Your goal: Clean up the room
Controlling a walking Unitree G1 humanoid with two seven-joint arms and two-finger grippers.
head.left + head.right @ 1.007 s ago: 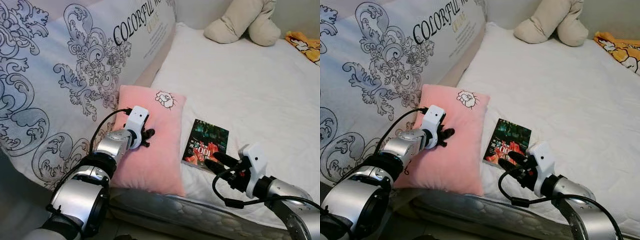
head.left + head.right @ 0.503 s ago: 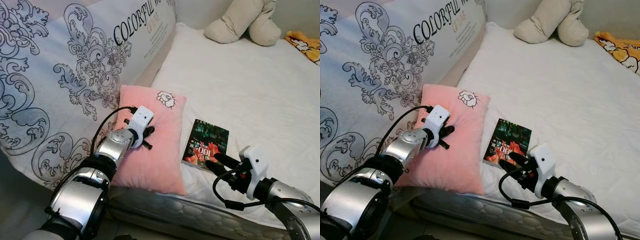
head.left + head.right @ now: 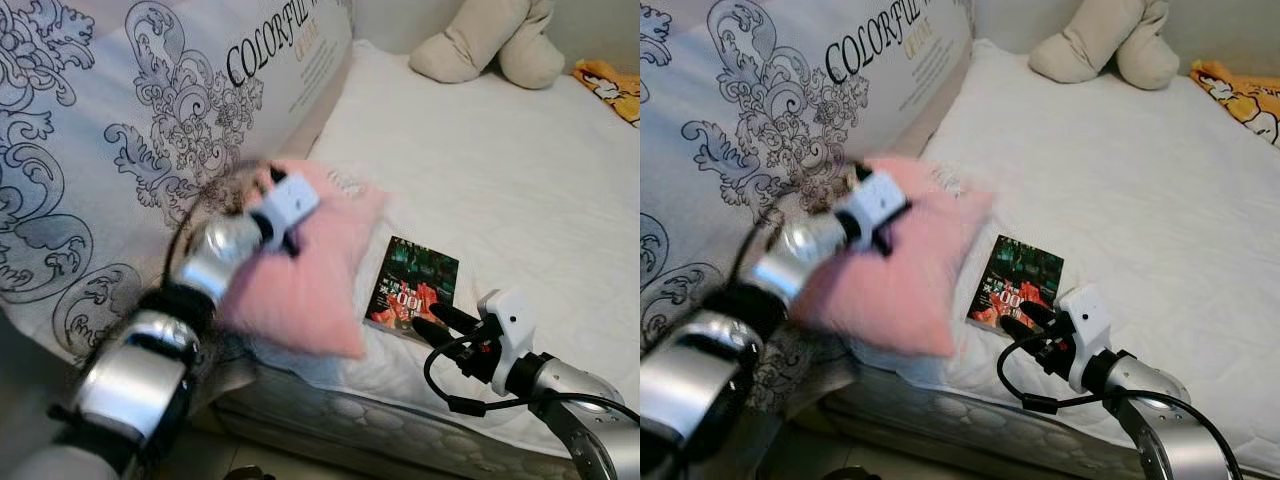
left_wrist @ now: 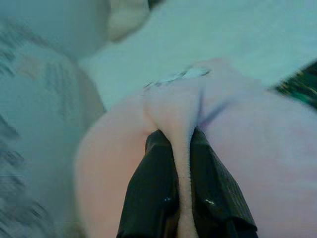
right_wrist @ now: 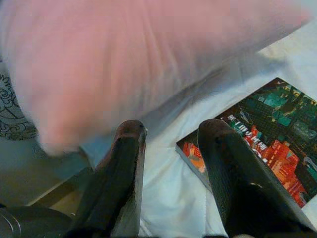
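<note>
At the far left of the head views the big patterned cushion is leaning along the bed's side. Just right of it, at centre-left of the frame, the left end effector is pinching a fold of the pink pillow; the left wrist view is showing both black fingers closed on a ridge of pink fabric between them. The pillow is appearing blurred and its near end is hanging over the mattress edge, so it is likely partly off the bed. Judgement: soft, light, floppy; it is sagging away from the pinch, so a grip on a thick fold or a corner seam will be holding better than one on the flat face, and a thin pinch may be slipping. Further right, at lower centre, the book is lying flat on the white sheet, just beside the pillow. Judgement: stiff, thin, light, glossy cover perhaps slippery; best taken by its near edge, one finger sliding under. At lower right the right end effector is hovering at the book's near corner, fingers spread apart and holding nothing. At upper right a beige plush toy is resting, with an orange cloth at the frame's edge.
</note>
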